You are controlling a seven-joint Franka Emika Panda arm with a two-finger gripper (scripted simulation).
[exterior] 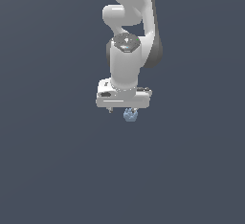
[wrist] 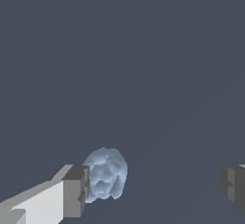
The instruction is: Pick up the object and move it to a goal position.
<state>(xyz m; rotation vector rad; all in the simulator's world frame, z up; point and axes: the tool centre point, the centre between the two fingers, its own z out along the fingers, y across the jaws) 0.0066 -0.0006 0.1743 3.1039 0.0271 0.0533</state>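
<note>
We see the object (wrist: 105,174), a small pale blue-grey bumpy blob, sitting inside the span of the gripper (wrist: 155,184). In the wrist view it's right up against the dark pad (wrist: 76,190) of one finger; whether it actually touches, we can't tell. The other finger's pad (wrist: 233,185) is well apart from it, with bare surface between. So the jaws are spread wide and aren't clamped on anything; the blob is off-centre in the gap, hugging one side.

In the exterior view the object (exterior: 130,115) shows just below the white gripper body (exterior: 124,98), poking out under its lower edge, slightly toward the exterior view's right of centre. The fingers themselves are mostly hidden by the hand from this angle, so we can't confirm height above the surface there. The blob is much smaller than the hand.

The arm (exterior: 128,41) stands nearly vertical over the spot, wrist pointing down, links stacked above the hand.

Surroundings: a flat dark slate-grey surface (exterior: 52,161) fills both views. We see only that uniform ground around the blob and the fingers. The sole thing crowding the object is the near finger pad beside it.
</note>
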